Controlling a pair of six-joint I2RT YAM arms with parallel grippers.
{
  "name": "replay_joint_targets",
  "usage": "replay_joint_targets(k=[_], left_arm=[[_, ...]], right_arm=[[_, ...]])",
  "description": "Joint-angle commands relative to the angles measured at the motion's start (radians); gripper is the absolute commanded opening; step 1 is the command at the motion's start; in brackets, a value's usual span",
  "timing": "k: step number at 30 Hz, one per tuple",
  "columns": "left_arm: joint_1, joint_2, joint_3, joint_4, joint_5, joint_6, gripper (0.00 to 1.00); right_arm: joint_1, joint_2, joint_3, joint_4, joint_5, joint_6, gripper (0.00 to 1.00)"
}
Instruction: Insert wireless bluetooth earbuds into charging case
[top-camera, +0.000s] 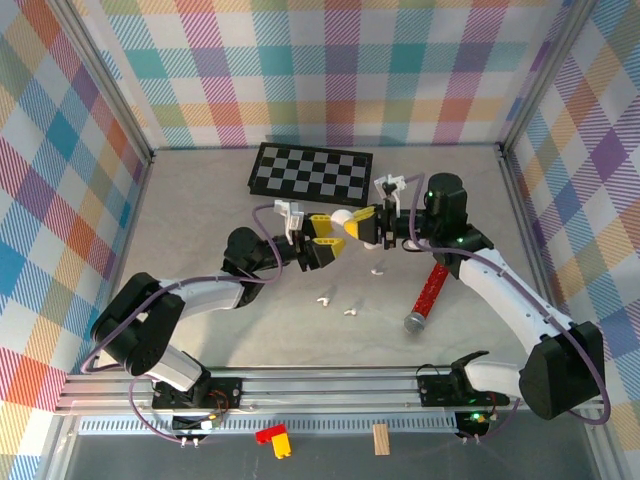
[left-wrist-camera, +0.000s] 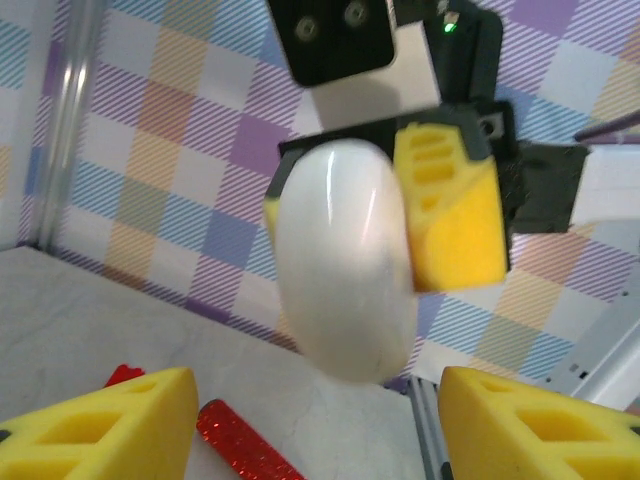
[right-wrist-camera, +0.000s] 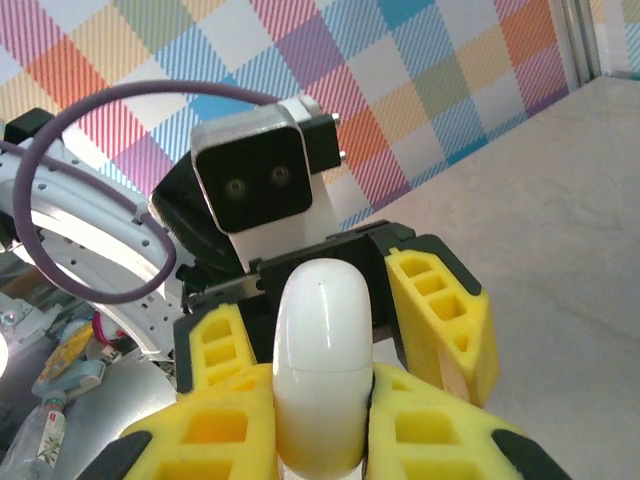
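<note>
A white pebble-shaped charging case hangs above the table's middle, lid closed. My right gripper is shut on its lower half; in the right wrist view the case stands upright between my yellow fingers. My left gripper faces it, open, its fingers either side of the case's free end without touching. In the left wrist view the case floats above my spread gripper. Three tiny white earbuds lie on the table: one, another, a third.
A black-and-white chessboard lies at the back. A red glitter stick rests on the table at the right, below the right arm. Small yellow and red bricks and a wooden block sit by the front rail. Plaid walls enclose three sides.
</note>
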Motion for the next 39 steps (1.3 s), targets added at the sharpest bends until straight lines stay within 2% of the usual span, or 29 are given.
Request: replay_joint_targets(k=[1, 5, 8, 20, 25, 32, 34, 35, 38, 39], left_arm=[[-0.018, -0.027, 0.041, 0.075, 0.060, -0.046, 0.56], [-0.026, -0.048, 0.050, 0.074, 0.064, -0.062, 0.53], [-0.026, -0.057, 0.058, 0.074, 0.071, -0.072, 0.46], [-0.026, -0.064, 0.073, 0.074, 0.078, -0.075, 0.33], [-0.026, -0.065, 0.073, 0.073, 0.072, -0.087, 0.32], [-0.026, -0.050, 0.075, 0.073, 0.080, -0.087, 0.09], [-0.026, -0.047, 0.075, 0.072, 0.088, -0.077, 0.03], [-0.026, -0.045, 0.074, 0.072, 0.095, -0.066, 0.01], [-0.024, -0.038, 0.065, 0.069, 0.117, -0.014, 0.00], [-0.023, -0.036, 0.062, 0.070, 0.128, 0.000, 0.00]], right_arm=[[0.005, -0.027, -0.028, 0.161, -0.065, 0.002, 0.13], [0.005, -0.029, -0.047, 0.241, -0.072, 0.035, 0.10], [0.005, -0.029, -0.050, 0.247, -0.075, 0.034, 0.10], [0.010, -0.045, -0.057, 0.184, -0.138, -0.007, 0.10], [0.011, -0.046, -0.056, 0.127, -0.144, -0.055, 0.11], [0.013, -0.041, -0.062, 0.123, -0.146, -0.060, 0.12], [0.013, -0.044, -0.057, 0.104, -0.139, -0.067, 0.20], [0.014, -0.048, -0.055, 0.098, -0.122, -0.068, 0.28], [0.014, -0.063, -0.052, 0.079, -0.042, -0.055, 0.48], [0.014, -0.065, -0.045, 0.060, 0.004, -0.046, 0.51]])
